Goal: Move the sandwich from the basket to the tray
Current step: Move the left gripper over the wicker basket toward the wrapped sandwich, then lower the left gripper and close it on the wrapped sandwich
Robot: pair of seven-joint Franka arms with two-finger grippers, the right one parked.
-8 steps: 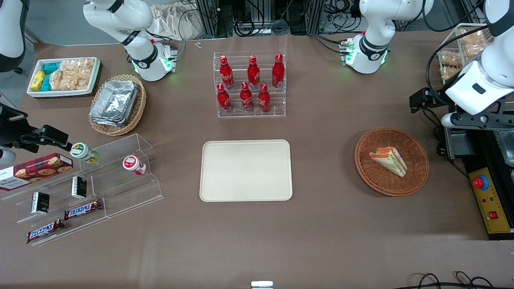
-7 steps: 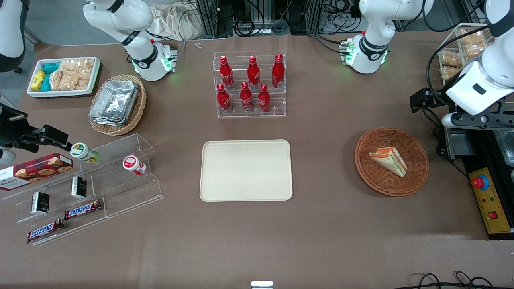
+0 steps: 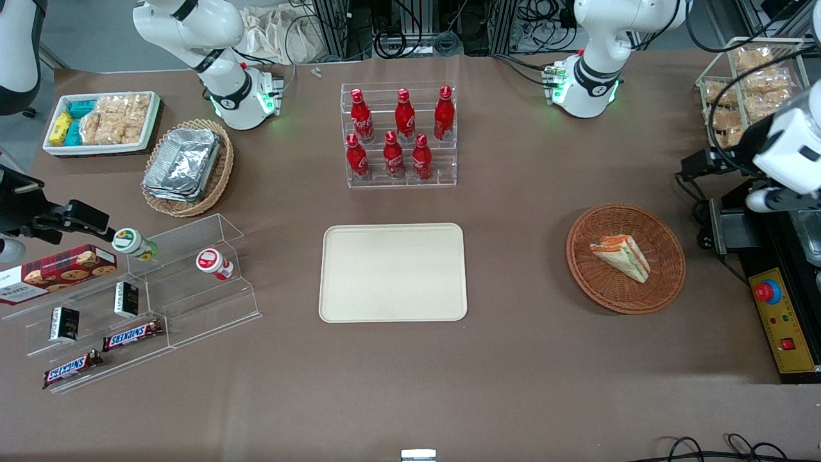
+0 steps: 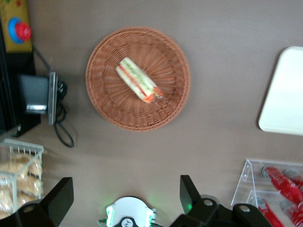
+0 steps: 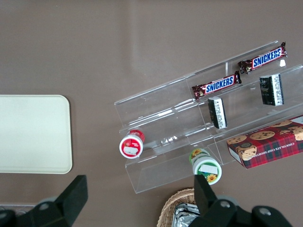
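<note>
Sandwich [image 3: 620,256] lies on its side in the round basket [image 3: 667,282], wrapped, with orange and green filling showing. Its wedge sits below the hand [image 4: 125,201], which hangs high over the surface [image 3: 526,372] with its two dark fingers [image 4: 59,201] spread wide and holding nothing. Well apart from the hand, toward the parked arm's end, the cream tray [image 3: 333,308] lies bare.
</note>
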